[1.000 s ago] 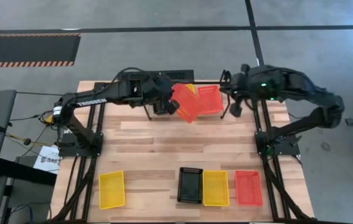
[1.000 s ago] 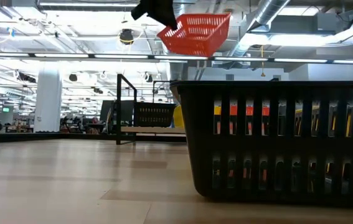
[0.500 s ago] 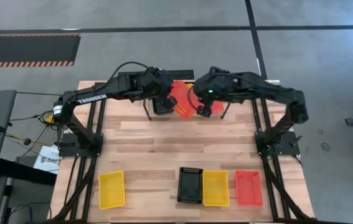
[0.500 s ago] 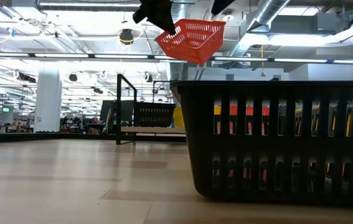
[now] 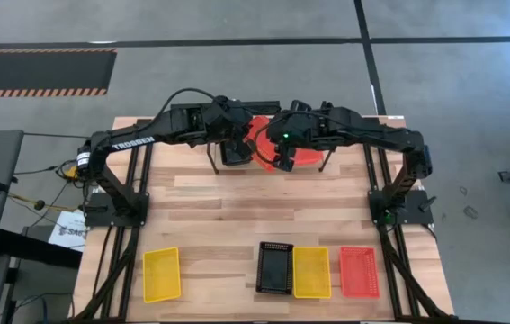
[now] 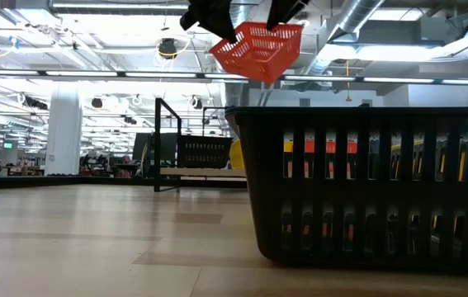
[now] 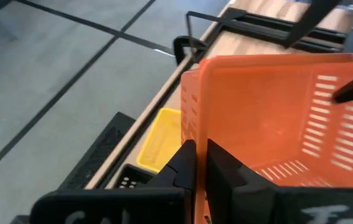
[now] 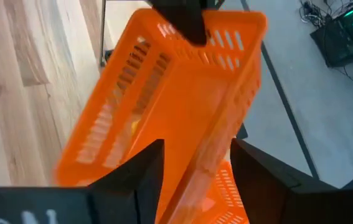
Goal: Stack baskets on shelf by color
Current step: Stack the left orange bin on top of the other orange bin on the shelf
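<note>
A red-orange basket [image 5: 260, 135] [image 6: 258, 49] hangs tilted in the air above the shelf [image 6: 158, 144] at the table's far edge. My left gripper [image 7: 201, 152] [image 5: 246, 148] is shut on it. From the right, my right gripper [image 8: 195, 158] [image 5: 278, 160] stands open with one finger on either side of the basket's long wall [image 8: 207, 134]; whether it touches, I cannot tell. On the shelf lie a yellow basket [image 7: 157, 140] and another red-orange basket [image 5: 313, 151]. My left gripper pinches the rim of the basket's end wall [image 7: 195, 127] between its two fingers, near a corner. The fingers slant down from the table's left. The basket is lifted clear of the shelf and table and tilts, its open side turned up and toward the right arm.
Along the near edge lie a yellow basket [image 5: 162, 274], a black basket [image 5: 274, 268] [image 6: 366, 181], another yellow basket [image 5: 311, 272] and a red-orange basket [image 5: 359, 272]. The wooden table's middle [image 5: 263, 211] is bare. Both arms crowd over the far middle.
My right gripper has swung from the far right toward the table's left and down, until its fingers reach around the held basket's wall. My left gripper has stayed in place and rolled a little. The basket has tipped from nearly level to tilted.
</note>
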`<state>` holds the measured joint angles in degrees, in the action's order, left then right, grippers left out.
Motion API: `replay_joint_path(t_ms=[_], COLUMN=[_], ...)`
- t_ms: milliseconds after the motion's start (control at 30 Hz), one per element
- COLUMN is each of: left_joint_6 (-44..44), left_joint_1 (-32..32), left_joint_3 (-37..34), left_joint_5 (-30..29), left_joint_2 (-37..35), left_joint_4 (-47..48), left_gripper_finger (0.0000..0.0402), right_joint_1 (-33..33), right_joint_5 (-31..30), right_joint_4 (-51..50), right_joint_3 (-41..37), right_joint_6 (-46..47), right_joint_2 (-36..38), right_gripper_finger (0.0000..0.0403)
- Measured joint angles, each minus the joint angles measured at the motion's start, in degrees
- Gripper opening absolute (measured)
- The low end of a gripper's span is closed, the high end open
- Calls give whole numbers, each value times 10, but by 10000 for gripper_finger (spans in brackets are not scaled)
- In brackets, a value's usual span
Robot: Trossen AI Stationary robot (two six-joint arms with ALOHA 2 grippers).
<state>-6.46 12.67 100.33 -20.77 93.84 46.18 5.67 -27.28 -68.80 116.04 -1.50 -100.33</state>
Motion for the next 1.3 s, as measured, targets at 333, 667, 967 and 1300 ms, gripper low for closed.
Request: replay_joint_path(t_ms=[333,667,967,1300], left_joint_6=[8,9,72,201], left_joint_1=[-13,-15,-40,-99], left_joint_3=[0,0,1,99], left_joint_5=[7,6,3,-49], left_joint_2=[1,1,-2,-14], left_joint_4=[-6,-11,-71,-108], left_gripper_finger=[0,0,0,2], right_joint_1=[25,31,51,65], right_joint_5=[1,-35,-42,-43], right_joint_4=[-26,-34,-47,-74], right_joint_3=[-1,-2,0,-4], right_joint_6=[16,16,10,5], right_joint_2=[-34,-31,-2,-5], right_gripper_finger=[120,8,4,1])
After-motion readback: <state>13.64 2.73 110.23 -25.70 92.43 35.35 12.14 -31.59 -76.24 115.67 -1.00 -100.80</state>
